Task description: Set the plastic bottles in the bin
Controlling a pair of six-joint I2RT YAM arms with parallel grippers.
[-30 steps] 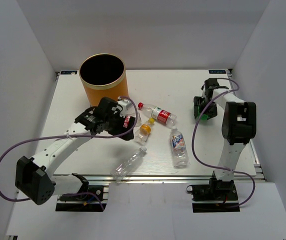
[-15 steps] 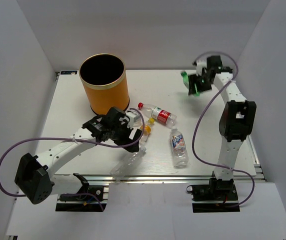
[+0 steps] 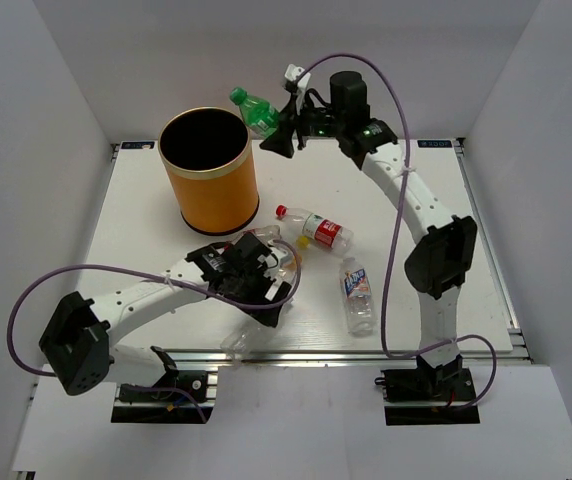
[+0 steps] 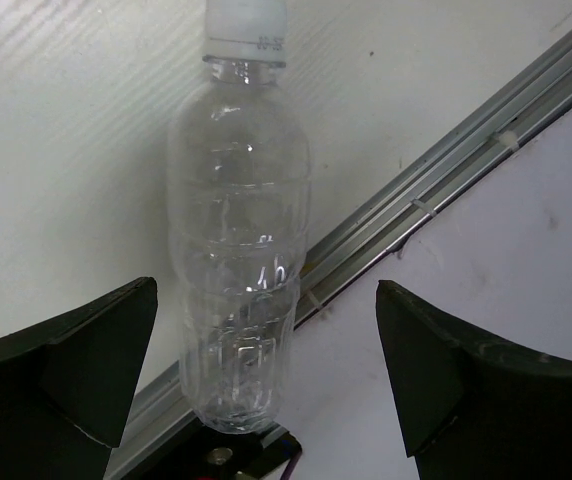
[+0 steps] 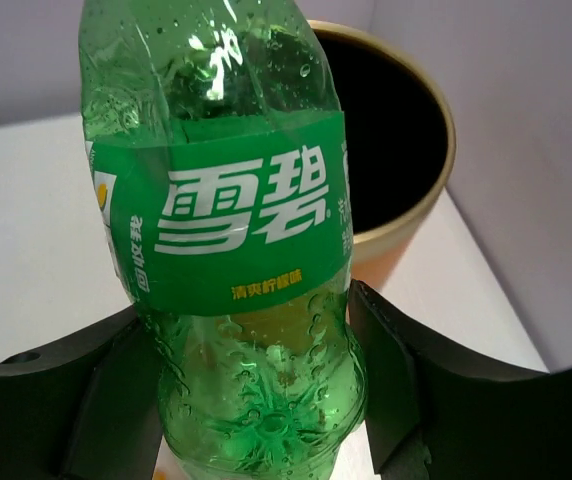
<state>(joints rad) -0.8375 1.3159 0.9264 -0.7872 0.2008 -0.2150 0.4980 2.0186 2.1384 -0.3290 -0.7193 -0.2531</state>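
Observation:
The tall orange bin [image 3: 208, 178] stands at the back left and also shows in the right wrist view [image 5: 406, 160]. My right gripper [image 3: 277, 137] is shut on a green bottle [image 3: 253, 110], held in the air just right of the bin's rim; in the wrist view the fingers [image 5: 391, 385] clamp the bottle's base [image 5: 241, 250]. My left gripper [image 3: 269, 303] is open over a clear unlabelled bottle [image 3: 238, 341] at the near edge. In the left wrist view the bottle [image 4: 238, 230] lies between the spread fingers [image 4: 86, 370], untouched. A red-label bottle [image 3: 316, 228] and a blue-white-label bottle [image 3: 358, 292] lie mid-table.
The metal rail of the table's near edge [image 4: 416, 200] runs right under the clear bottle. White walls close in on the back and both sides. The left arm [image 3: 146, 290] stretches across the near left of the table.
My right arm has swung from the far right to beside the bin, carrying the green bottle up. My left gripper has moved toward the near edge, over the clear bottle.

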